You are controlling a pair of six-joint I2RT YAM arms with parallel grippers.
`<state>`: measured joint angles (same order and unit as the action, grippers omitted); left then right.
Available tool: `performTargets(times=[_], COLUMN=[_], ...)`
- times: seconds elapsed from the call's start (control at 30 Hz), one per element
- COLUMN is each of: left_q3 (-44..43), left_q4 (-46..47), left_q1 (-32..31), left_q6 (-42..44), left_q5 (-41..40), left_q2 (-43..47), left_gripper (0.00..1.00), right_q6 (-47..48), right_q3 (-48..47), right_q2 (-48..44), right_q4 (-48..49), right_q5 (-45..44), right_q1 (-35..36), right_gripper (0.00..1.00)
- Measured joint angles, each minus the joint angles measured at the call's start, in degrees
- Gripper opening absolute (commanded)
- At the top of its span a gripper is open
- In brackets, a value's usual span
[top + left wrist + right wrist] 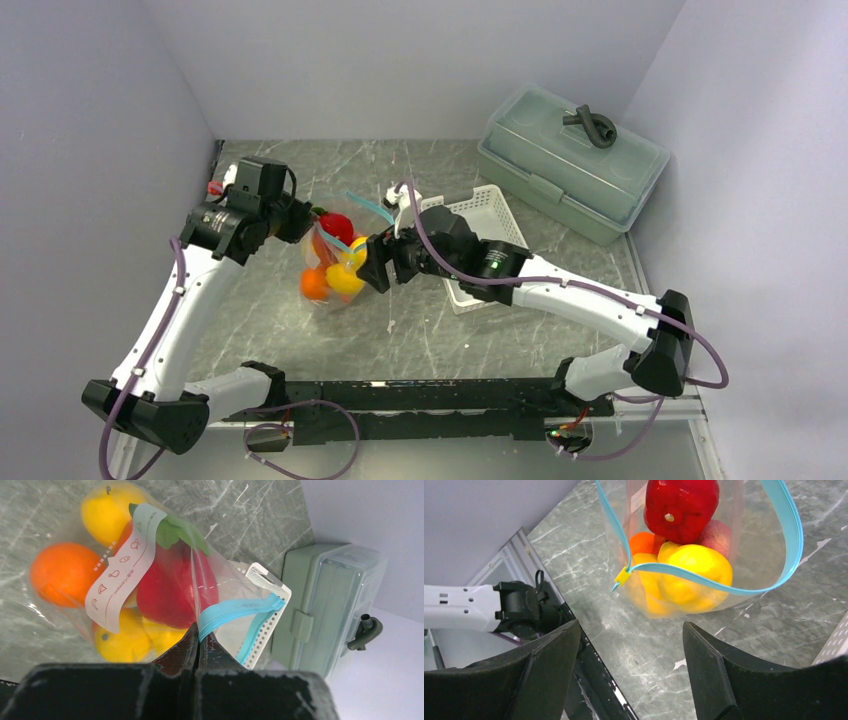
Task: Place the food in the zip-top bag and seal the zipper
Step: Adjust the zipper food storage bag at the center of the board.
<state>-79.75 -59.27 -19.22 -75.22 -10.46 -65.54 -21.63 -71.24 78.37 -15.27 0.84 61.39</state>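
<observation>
1. Zip-top bag (335, 262) and everything else sit on the grey desk (420, 330), the biggest thing here.
2. Next comes the green box (570, 160) with a lid. It is far back on the right, well apart from the job.
3. The white basket (487, 208) lies partly under the right arm. I see no food in the part that shows.
4. The zip-top bag is in the middle of the desk, between the two claws. Its bottom seems to rest on the desk and its mouth is lifted, so nothing rolls out.
5. The left claw (198, 632) is pressed together, pinching the bag's edge at one end of the zipper. I think it holds the floppy mouth up and steady.
6. The right claw (630, 630) is spread wide with nothing in it, near the other side of the mouth. I think it is lined up to squeeze the zipper.
7. The food (338, 280) is inside the bag: a red pepper (681, 502), some yellow fruits, an orange (65, 572) and a peach (720, 532). Its weight keeps the bottom down.
8. The zipper (791, 535) is a thin blue strip. It hangs in an open loop, so the sealing is not yet done.
9. A tiny yellow tab (622, 575) sits at one end of the strip.
</observation>
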Motion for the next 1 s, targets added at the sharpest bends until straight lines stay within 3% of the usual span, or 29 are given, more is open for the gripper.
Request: performTargets(times=[0.37, 0.53, 0.73, 0.97, 1.0], left_q3=[0.0, 0.0, 0.0, 0.0, 0.0], left_q4=[-0.2, -0.13, -0.13, -0.15, -0.15], left_q1=[0.0, 0.0, 0.0, 0.02, 0.07], left_q6=[-7.3, -8.63, -9.16, -9.55, -9.55], left_q5=[5.29, 7.63, 8.26, 8.26, 8.24], left_q2=[-2.89, -3.32, -3.32, -3.32, -3.3], left_gripper=[0.0, 0.0, 0.0, 0.0, 0.0], right_q6=[-4.42, -6.47, -8.72, -9.33, -9.16], right_q3=[-0.85, -1.33, -3.52, -5.25, -5.38], right_q2=[5.35, 7.1, 10.75, 13.03, 13.03], right_q4=[1.66, 2.99, 3.34, 3.13, 3.08], right_q5=[-6.71, -9.66, -12.63, -14.27, -14.38], right_q1=[2.27, 2.49, 2.47, 2.51, 2.51], right_gripper=[0.76, 0.67, 0.43, 0.0, 0.0])
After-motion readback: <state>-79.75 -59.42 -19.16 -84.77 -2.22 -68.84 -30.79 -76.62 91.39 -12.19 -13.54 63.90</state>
